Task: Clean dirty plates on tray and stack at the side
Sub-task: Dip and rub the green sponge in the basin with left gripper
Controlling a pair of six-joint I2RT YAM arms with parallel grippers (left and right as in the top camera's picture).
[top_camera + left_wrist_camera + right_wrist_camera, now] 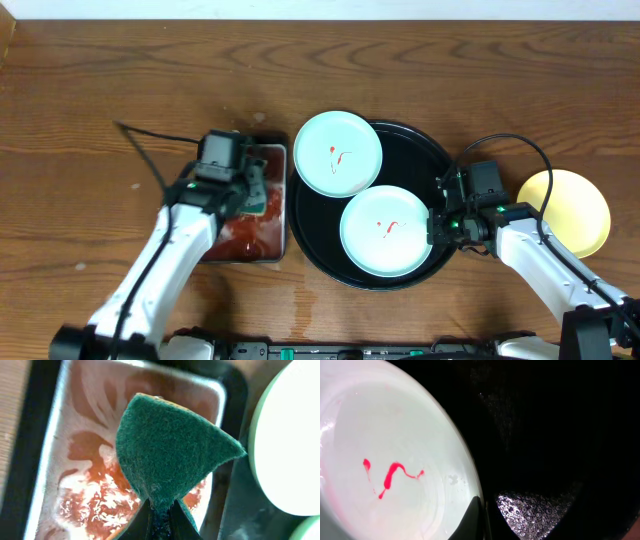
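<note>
Two pale mint plates lie on the black tray (430, 155). The far one (338, 152) overhangs the tray's left rim, and the near one (388, 230) sits at the front; both carry red smears. A pale yellow plate (565, 210) lies on the wood tabletop at the right. My left gripper (254, 190) is shut on a green sponge (170, 445), held over the small metal tray. My right gripper (437, 222) is closed on the right rim of the near mint plate (395, 460). One finger (477, 520) lies on the rim; the other is lost against the black tray (560, 435).
A small rectangular metal tray with red sauce (245, 235) stands left of the black tray and fills the left wrist view (85, 475). The far mint plate's edge (290, 435) shows at the right of that view. My left arm's cable loops above the table at the left.
</note>
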